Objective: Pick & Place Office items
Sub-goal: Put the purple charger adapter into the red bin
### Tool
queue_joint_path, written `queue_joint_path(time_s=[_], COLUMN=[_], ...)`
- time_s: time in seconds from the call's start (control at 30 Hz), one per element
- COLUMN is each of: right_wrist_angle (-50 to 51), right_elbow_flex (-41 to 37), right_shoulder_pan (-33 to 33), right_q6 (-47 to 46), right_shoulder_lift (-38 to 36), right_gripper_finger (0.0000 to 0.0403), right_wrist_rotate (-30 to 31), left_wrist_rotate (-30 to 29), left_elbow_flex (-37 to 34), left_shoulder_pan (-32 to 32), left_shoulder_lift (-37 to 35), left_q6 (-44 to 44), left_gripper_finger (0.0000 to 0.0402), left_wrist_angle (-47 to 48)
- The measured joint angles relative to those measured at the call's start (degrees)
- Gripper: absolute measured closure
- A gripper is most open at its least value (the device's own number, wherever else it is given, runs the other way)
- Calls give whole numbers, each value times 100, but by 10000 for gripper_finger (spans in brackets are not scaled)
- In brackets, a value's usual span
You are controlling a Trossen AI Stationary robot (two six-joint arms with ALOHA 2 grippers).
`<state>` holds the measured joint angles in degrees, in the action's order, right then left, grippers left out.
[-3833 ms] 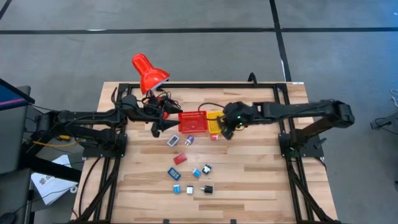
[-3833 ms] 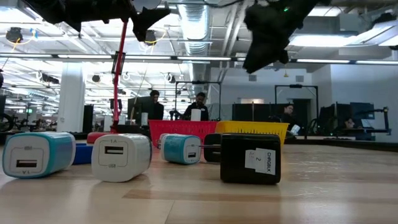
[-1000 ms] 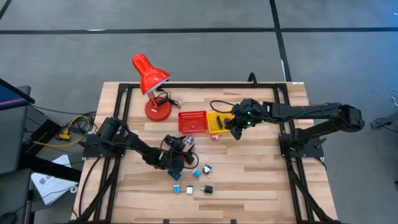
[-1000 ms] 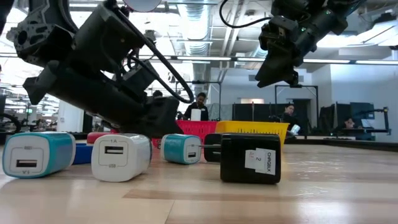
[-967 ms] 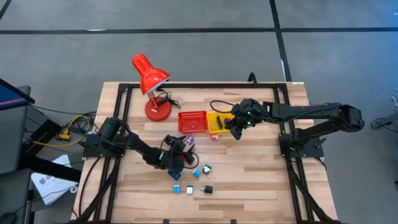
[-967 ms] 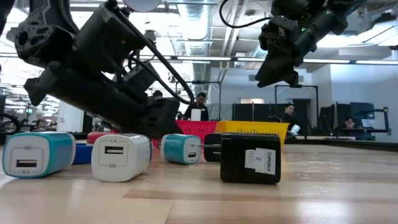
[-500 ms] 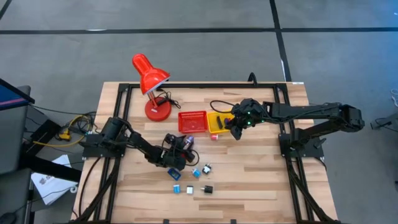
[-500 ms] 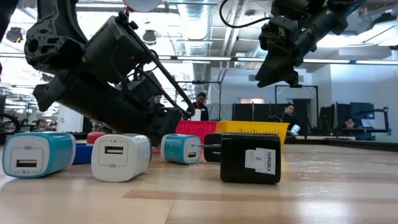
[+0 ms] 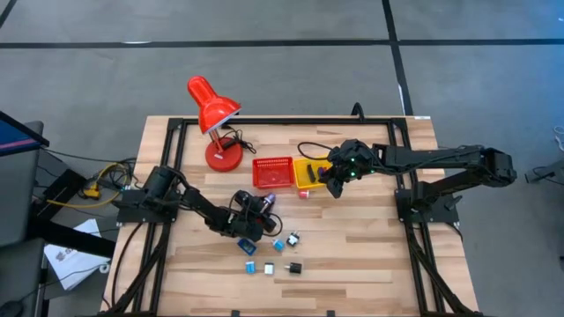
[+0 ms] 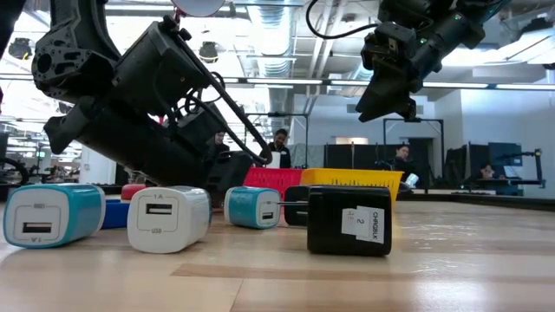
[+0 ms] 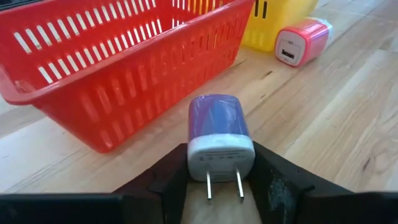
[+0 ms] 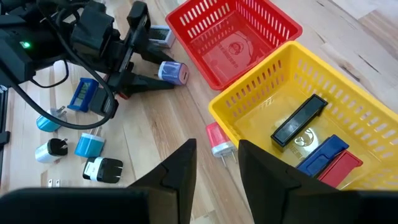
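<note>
Where baskets crowd, left hand (image 11: 221, 180) grips charger (image 11: 220, 134).

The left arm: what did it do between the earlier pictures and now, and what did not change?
The left gripper came from beside the red lamp down to the table's middle, and its fingers closed on the purple charger in front of the red basket. The right gripper stayed over the yellow basket, and the chargers near the front edge stayed put.
</note>
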<state>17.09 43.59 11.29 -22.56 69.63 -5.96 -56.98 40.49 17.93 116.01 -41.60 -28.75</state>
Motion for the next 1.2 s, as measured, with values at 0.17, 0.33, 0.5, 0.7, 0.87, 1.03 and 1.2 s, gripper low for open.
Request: queue_joint_path(time_s=[0.17,0.33,0.5,0.7,0.87,1.03,1.2], right_wrist_angle=[0,1,-1,1,3,-1,-6], right_elbow_flex=[0,0,0,0,0,0,0], right_shoulder_pan=[0,0,0,0,0,0,0], right_q6=[1,1,1,1,27,64,289], right_shoulder_lift=[0,0,0,0,0,0,0], right_gripper_finger=[290,290,290,290,290,290,290], right_wrist_rotate=[0,0,0,0,0,0,27], left_wrist_rotate=[-6,-10,-18,-13,628,1634,2535], left_elbow_flex=[0,0,0,0,0,0,4], left_shoulder_pan=[-2,-2,-1,-1,2,-131,-729], left_shoulder_lift=[0,0,-79,-425,-1092,-2368,-3695], left_q6=[15,35,72,83,87,117,688], left_gripper_finger=[264,256,261,264,264,264,264], left_wrist_angle=[-2,-8,-64,62,682,1552,2319])
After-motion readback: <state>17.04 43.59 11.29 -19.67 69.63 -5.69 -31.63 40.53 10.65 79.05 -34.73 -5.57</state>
